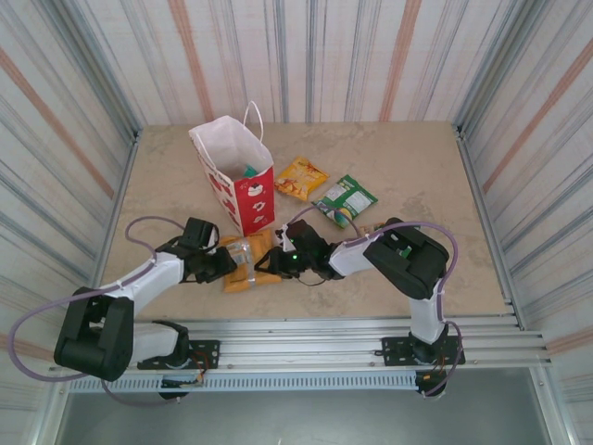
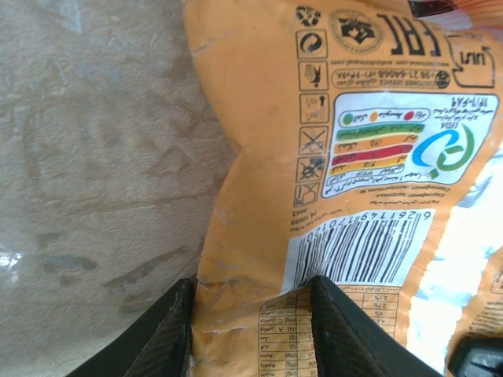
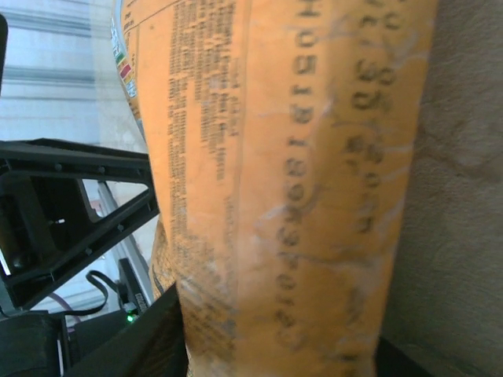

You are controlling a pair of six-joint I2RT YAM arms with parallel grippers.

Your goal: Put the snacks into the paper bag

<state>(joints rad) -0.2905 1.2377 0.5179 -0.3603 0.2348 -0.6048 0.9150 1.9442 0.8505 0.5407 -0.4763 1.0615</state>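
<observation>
The paper bag (image 1: 233, 182) stands upright at the back left, white above and red below, with a teal packet (image 1: 248, 170) showing in its mouth. An orange snack lies crumpled on the table in front of it, between my two grippers. My left gripper (image 1: 222, 265) (image 2: 251, 287) is shut on the creased edge of an orange packet (image 2: 314, 157), barcode side up. From the right, my right gripper (image 1: 275, 263) (image 3: 279, 322) is closing across an orange packet (image 3: 299, 173). It is the same packet.
A yellow-orange packet (image 1: 301, 178) and a green packet (image 1: 345, 200) lie right of the bag on the beige table (image 1: 417, 176). Striped walls close the table in on three sides. A metal rail (image 1: 306, 334) runs along the near edge.
</observation>
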